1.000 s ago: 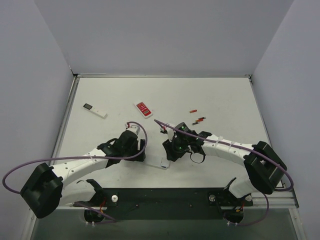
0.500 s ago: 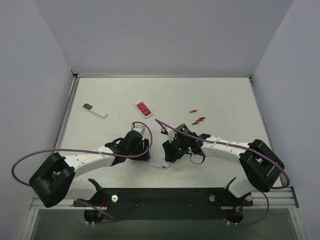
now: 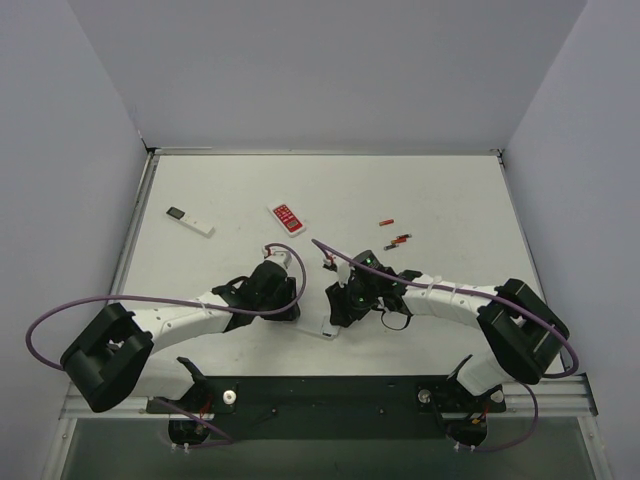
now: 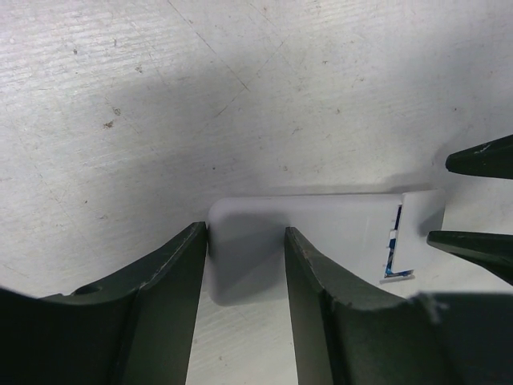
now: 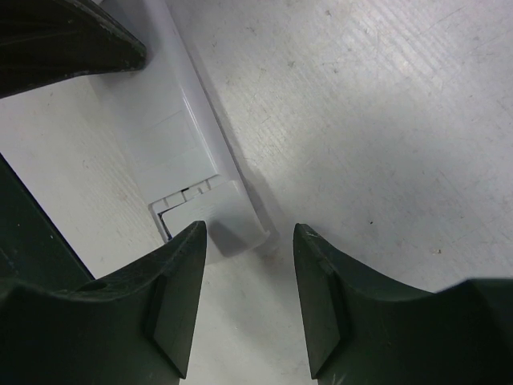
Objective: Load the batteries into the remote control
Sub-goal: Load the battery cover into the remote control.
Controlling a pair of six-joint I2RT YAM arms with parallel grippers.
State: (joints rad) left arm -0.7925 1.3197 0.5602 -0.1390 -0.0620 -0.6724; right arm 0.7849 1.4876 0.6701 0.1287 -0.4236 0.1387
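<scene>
The remote control (image 4: 337, 233) lies with its plain white back up near the table's front, between my two grippers; from above only a white corner of it (image 3: 329, 327) shows. My left gripper (image 4: 245, 233) stands over its rounded end, jaws partly apart: one finger touches the end corner and the other crosses the back. My right gripper (image 5: 249, 231) is open at the other end, its left finger against the slightly shifted battery cover (image 5: 210, 215). A thin blue sliver (image 4: 394, 241) shows in the slit beside that cover. I cannot tell whether it is the batteries.
A red-faced remote (image 3: 287, 218) and a slim white stick remote (image 3: 190, 221) lie further back. Small red cells (image 3: 386, 222) (image 3: 402, 239) and a dark one (image 3: 390, 246) lie behind the right arm. Grey walls close the left, back and right sides.
My left arm has slid right, up to the remote's end, and its jaws have narrowed. The right gripper has stayed in place with the same gap.
</scene>
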